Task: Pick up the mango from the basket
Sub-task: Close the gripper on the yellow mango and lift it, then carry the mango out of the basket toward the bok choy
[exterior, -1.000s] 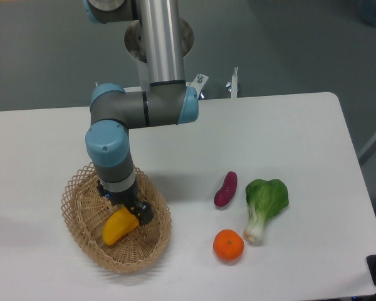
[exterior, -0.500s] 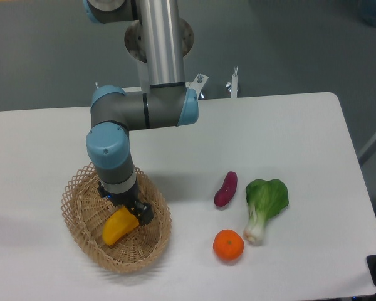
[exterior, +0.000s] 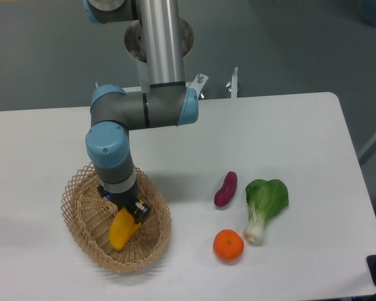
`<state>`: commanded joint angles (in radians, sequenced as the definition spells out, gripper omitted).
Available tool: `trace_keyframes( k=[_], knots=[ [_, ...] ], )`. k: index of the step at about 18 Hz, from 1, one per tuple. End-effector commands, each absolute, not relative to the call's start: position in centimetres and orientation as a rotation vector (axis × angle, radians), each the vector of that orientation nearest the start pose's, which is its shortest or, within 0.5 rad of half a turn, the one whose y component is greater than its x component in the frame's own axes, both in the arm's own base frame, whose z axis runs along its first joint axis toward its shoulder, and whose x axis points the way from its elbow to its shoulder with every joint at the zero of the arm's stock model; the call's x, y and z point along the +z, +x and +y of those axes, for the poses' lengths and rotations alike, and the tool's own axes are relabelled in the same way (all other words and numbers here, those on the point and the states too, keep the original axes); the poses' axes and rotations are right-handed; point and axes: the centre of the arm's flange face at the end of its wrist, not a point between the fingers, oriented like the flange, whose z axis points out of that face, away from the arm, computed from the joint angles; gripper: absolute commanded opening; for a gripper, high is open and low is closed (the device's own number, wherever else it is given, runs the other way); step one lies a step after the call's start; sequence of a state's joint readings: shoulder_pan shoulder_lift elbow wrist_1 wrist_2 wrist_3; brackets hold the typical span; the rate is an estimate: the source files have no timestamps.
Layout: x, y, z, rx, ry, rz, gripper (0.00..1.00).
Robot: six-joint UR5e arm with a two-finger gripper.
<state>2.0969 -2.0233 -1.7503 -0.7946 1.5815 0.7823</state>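
The yellow-orange mango (exterior: pixel 121 231) rests in the middle of the tan wicker basket (exterior: pixel 81 213) at the table's front left, tilted with its blunt end pointing down. My gripper (exterior: pixel 129 214) reaches down into the basket and is shut on the mango's upper end. The arm's wrist hides most of the fingers and the back part of the basket.
A purple eggplant-like piece (exterior: pixel 225 188) lies right of the basket. A green bok choy (exterior: pixel 263 204) sits farther right, and a round orange (exterior: pixel 228 245) lies near the front edge. The arm's base post (exterior: pixel 160 41) stands at the back.
The mango has turned from lying slanted to lying less slanted in the gripper, its lower end now a little to the right. The arm has barely moved.
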Motion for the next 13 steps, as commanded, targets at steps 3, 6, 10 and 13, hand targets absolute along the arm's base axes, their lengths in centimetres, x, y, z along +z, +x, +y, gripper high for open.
trace_keyframes(
  k=[3,6,10,13],
  knots=[
    [24.1,-19.5,59.9,0.162,-2.988,0.386,0.59],
    [26.8,-20.4,59.2,0.197,-2.958,0.387,0.59],
    [30.5,-24.3,57.1,0.230,-2.947,0.356,0.59],
    [32.4,-27.9,54.6,0.249,-2.953,0.394,0.59]
  ],
)
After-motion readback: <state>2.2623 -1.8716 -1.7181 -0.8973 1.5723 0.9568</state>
